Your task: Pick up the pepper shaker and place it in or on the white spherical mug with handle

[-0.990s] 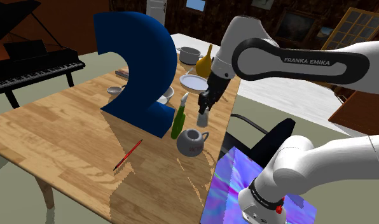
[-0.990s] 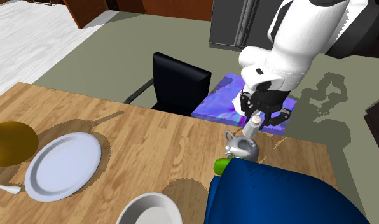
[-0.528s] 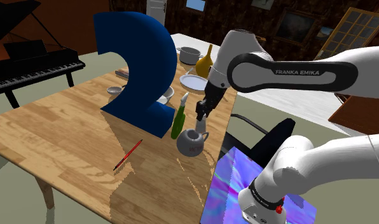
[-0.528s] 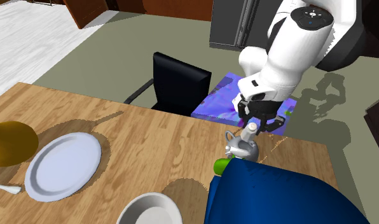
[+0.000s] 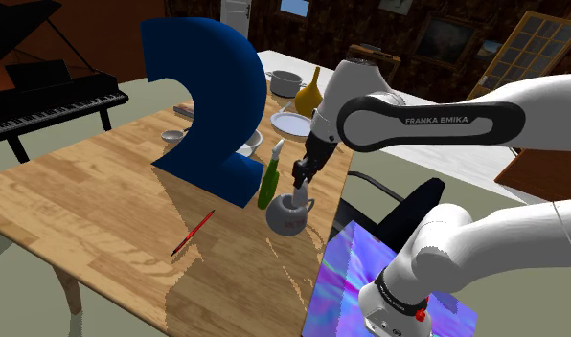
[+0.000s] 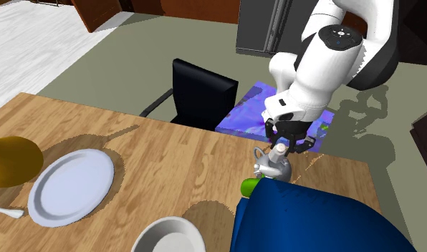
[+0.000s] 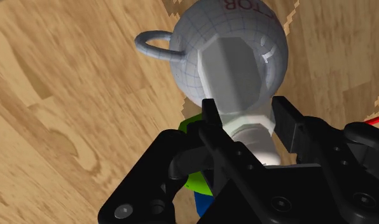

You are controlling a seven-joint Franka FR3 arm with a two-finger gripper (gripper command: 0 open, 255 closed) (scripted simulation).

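Gripping the pale pepper shaker (image 7: 233, 70) firmly in the black pincer (image 7: 246, 112), held straight above the round white mug (image 7: 193, 30) with base aimed at the mug's mouth for a short lowering inside, clear of the green bottle (image 5: 270, 183) just beside the mug.

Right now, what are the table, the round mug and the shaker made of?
The table looks like matte wood: tan boards with grain lines. The round mug is glossy grey-white with a highlight, maybe ceramic or metal. The shaker is plain pale grey, faceted; its material is unclear.
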